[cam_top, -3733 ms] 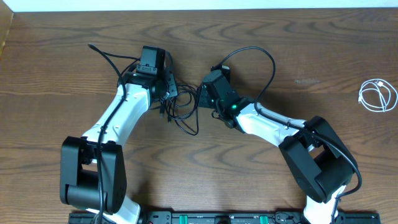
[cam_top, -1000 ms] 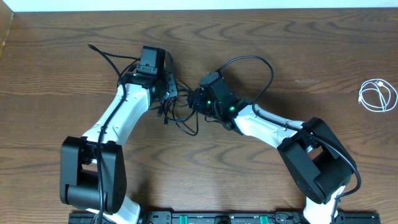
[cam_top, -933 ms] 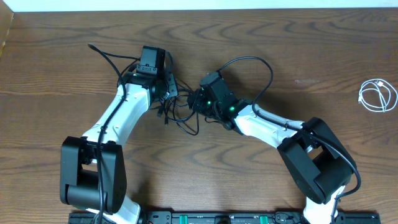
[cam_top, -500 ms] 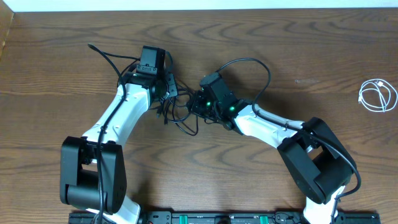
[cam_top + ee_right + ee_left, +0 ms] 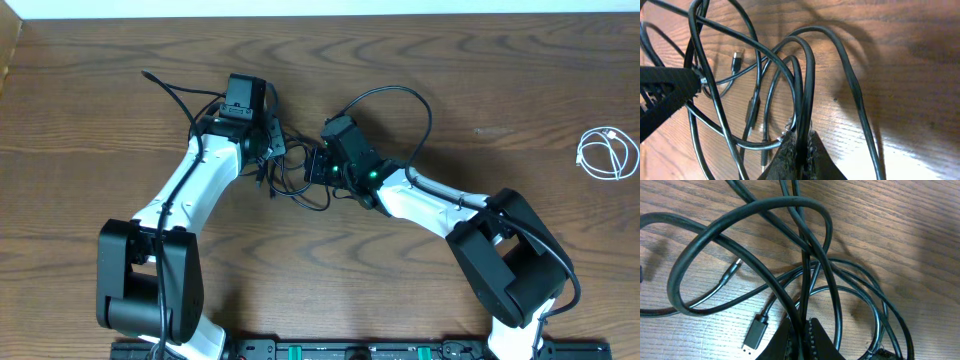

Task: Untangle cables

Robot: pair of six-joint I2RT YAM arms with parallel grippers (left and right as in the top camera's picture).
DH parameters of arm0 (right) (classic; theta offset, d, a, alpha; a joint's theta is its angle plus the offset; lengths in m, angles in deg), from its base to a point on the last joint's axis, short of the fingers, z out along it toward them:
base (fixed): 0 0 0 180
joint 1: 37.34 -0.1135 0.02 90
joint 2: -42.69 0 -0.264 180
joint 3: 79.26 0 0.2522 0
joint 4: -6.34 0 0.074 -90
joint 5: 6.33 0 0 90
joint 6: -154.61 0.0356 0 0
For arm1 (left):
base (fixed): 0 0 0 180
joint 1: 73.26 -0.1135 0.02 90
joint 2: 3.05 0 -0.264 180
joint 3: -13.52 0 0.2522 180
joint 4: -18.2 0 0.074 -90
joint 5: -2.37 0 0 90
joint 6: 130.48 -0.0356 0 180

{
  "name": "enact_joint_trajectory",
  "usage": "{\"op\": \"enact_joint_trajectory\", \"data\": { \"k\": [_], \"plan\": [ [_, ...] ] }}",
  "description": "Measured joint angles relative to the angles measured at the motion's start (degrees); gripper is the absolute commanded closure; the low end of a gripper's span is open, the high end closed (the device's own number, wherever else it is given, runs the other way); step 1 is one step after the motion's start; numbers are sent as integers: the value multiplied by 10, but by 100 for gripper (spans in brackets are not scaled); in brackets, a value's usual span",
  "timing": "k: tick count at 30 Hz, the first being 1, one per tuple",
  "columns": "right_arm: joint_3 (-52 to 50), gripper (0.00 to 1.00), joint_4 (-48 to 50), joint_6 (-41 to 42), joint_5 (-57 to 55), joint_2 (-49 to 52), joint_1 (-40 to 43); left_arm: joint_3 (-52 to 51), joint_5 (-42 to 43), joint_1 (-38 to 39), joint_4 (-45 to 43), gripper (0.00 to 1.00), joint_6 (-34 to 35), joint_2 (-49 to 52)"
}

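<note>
Brown wood-grain tabletop (image 5: 500,60) supports tangled thin black cables (image 5: 292,186). Left gripper (image 5: 801,328) is clamped on a black strand; right gripper (image 5: 799,143) likewise. Coiled thin white cable (image 5: 582,153) lies well apart.

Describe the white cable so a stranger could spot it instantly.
On the brown wooden table, look to the far right edge. A thin white cable lies there loosely coiled, alone; the black cables sit tangled mid-table.

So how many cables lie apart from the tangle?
1: the white cable, coiled alone at far right. The black cables are all tangled mid-table; some strands may be hidden.
</note>
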Motion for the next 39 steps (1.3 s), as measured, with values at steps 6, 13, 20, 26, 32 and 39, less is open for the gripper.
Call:
{"op": "enact_joint_trajectory", "data": {
  "k": [6, 13, 20, 26, 32, 39],
  "plan": [
    [0, 99, -2, -60, -7, -26, 1, 0, 0, 0, 0, 92, 0, 0],
    [0, 99, -22, -115, -61, -111, 1, 0, -5, 0, 1, 92, 3, 0],
    [0, 99, -51, -170, -145, -201, -1, 0, -17, 2, 5, 92, 26, 0],
    [0, 99, -56, -233, -213, -262, 0, 0, -34, 1, 10, 93, 31, 0],
    [0, 99, -85, -264, -270, -275, 0, 0, -37, 1, 10, 93, 31, 0],
    [0, 99, -141, -265, -340, -274, 0, 0, -41, 1, 10, 93, 31, 0]
  ]
}}
